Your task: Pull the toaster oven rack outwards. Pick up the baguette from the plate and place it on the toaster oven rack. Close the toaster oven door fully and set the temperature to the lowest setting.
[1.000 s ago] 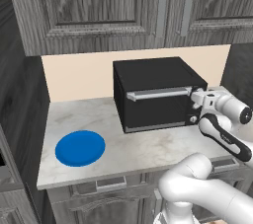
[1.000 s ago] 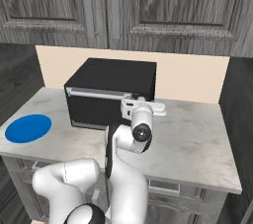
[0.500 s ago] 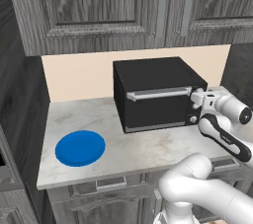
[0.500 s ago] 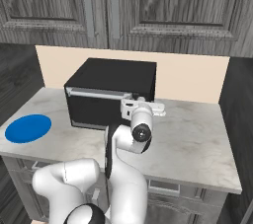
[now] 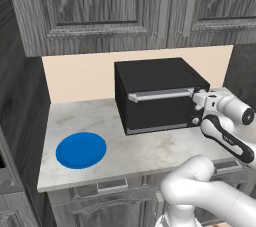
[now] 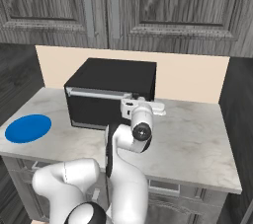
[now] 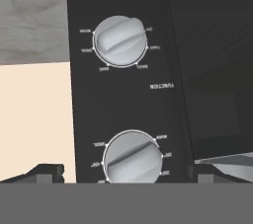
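Observation:
The black toaster oven (image 5: 155, 78) stands on the counter with its toaster oven door (image 5: 157, 111) shut and the silver handle (image 5: 160, 94) along the door's top. My gripper (image 5: 198, 107) is at the knob column on the oven's right front, seen from the other side as gripper (image 6: 129, 107) against the oven (image 6: 111, 77). In the hand view my gripper (image 7: 126, 172) is open, its fingertips (image 7: 47, 171) wide apart on either side of one silver knob (image 7: 132, 156), with another knob (image 7: 120, 40) beyond. The blue plate (image 5: 81, 149) lies bare. The baguette and the toaster oven rack are hidden.
The marble counter (image 5: 150, 153) runs from a dark side wall on the left to the oven. Grey wall cabinets (image 5: 125, 1) hang above, over a beige backsplash (image 5: 80, 76). The plate (image 6: 28, 128) sits near the counter's front left edge.

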You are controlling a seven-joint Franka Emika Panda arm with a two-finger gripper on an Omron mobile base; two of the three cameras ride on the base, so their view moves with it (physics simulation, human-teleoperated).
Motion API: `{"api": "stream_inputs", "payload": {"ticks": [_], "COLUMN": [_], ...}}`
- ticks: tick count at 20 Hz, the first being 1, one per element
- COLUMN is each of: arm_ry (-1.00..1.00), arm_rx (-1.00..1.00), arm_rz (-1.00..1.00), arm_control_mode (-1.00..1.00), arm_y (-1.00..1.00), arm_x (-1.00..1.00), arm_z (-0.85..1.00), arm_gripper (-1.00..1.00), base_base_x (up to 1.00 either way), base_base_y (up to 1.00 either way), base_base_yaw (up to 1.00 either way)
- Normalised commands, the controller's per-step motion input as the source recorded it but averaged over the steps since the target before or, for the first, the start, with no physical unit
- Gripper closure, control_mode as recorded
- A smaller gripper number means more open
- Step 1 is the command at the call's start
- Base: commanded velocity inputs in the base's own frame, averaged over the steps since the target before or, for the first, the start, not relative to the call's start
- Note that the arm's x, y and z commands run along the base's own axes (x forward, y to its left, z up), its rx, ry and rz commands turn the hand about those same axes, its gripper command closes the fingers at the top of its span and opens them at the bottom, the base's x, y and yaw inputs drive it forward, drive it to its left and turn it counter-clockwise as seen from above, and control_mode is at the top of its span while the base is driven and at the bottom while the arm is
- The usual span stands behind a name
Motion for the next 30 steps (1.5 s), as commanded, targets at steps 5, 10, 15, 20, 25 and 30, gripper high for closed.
{"api": "stream_inputs", "payload": {"ticks": [5,10,15,20,25,30], "arm_ry": [0.0,0.0,0.0,0.0,0.0,0.0], "arm_rx": [0.0,0.0,0.0,0.0,0.0,0.0], "arm_rz": [0.0,0.0,0.0,0.0,0.0,0.0], "arm_control_mode": [-1.0,-1.0,-1.0,-1.0,-1.0,-1.0], "arm_y": [0.04,0.0,0.0,0.02,0.08,0.08], "arm_x": [0.0,0.01,0.08,0.1,0.05,0.01], "arm_z": [-0.01,-0.13,-0.1,0.0,0.0,0.0], "arm_gripper": [-1.0,-1.0,-1.0,-1.0,-1.0,-1.0], "base_base_x": [0.0,0.0,0.0,0.0,0.0,0.0], "base_base_y": [0.0,0.0,0.0,0.0,0.0,0.0], "base_base_yaw": [0.0,0.0,0.0,0.0,0.0,0.0]}}
